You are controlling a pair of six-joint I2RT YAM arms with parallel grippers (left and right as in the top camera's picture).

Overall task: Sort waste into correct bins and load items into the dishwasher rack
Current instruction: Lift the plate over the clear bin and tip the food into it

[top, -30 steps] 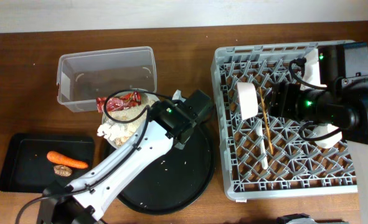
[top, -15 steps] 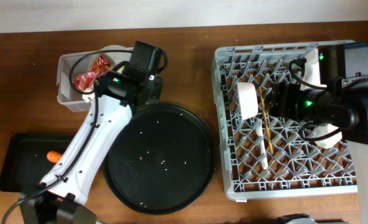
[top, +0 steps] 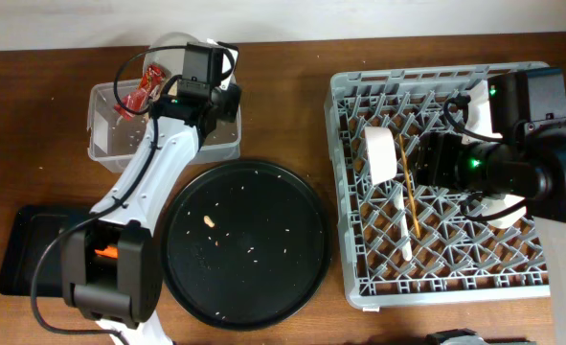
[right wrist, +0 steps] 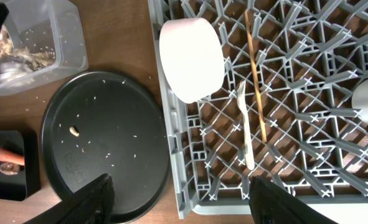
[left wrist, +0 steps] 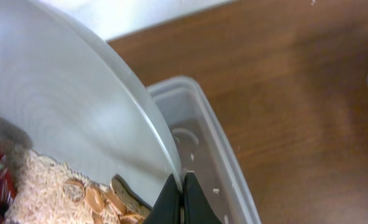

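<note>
We see the left claw [left wrist: 182, 198], clenched on the plate [left wrist: 65, 93] rim, swung farther back over the clear tub [left wrist: 228, 169]. A peanut [top: 209, 221] now lies on the round tray [top: 263, 278]; the right claw [right wrist: 182, 190] gapes.

Large round black tray [top: 263, 278] in the lower centre of the overhead frame, lying flat on a brown wooden table [top: 292, 67], the same tray at lower left of the right wrist view, pale wall strip [top: 72, 19] along the top edge.

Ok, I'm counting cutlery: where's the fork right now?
Overhead, the fork lies flat in the rack on the table's right side, just left of the chopstick and below the bowl.
</note>
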